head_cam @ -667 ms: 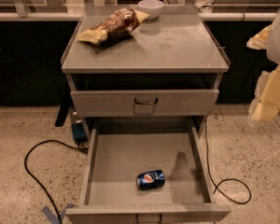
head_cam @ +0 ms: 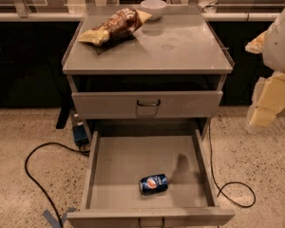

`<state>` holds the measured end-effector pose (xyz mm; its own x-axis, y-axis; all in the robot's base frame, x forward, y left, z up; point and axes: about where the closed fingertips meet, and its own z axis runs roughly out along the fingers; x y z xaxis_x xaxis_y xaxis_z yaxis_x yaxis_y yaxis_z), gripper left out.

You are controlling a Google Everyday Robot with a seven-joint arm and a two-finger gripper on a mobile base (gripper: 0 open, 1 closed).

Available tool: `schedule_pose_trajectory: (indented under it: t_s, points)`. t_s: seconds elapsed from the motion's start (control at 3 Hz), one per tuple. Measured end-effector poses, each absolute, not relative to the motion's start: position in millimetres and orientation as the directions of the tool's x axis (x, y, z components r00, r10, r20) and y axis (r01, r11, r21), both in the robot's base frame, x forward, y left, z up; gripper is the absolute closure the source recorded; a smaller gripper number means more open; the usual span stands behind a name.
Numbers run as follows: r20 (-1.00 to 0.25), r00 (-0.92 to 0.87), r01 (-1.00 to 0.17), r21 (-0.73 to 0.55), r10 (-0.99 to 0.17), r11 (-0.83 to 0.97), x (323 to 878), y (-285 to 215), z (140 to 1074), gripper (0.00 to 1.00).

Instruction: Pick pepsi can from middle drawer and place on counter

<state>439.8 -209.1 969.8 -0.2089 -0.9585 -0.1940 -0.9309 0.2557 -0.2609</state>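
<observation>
The pepsi can [head_cam: 153,184] lies on its side on the floor of the open middle drawer [head_cam: 114,165], near the front and a little right of centre. The counter [head_cam: 180,46] is the grey cabinet top above it. My arm is at the right edge of the view, with the cream-coloured gripper [head_cam: 268,103] hanging beside the cabinet at the height of the shut upper drawer. It is well to the right of and above the can and touches nothing.
A yellow-brown chip bag [head_cam: 115,26] lies on the counter's back left and a white bowl [head_cam: 153,7] stands at its back. The shut upper drawer front [head_cam: 147,103] has a dark handle. A black cable [head_cam: 35,175] loops on the floor to the left, and another [head_cam: 232,194] to the right.
</observation>
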Motion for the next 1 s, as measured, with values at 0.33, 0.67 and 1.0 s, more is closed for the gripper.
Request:
schedule_pose_trajectory:
  t_s: [0.33, 0.67, 1.0]
  points:
    - [-0.223, -0.172, -0.948, -0.227, -0.960, 0.223, 461.6, -189.7, 928.4, 0.00]
    - [-0.248, -0.145, -0.960, -0.199, -0.958, 0.197, 494.8, -170.2, 870.1, 0.00]
    - [-0.286, -0.151, -0.955, -0.207, -0.946, 0.215, 525.0, -157.0, 816.8, 0.00]
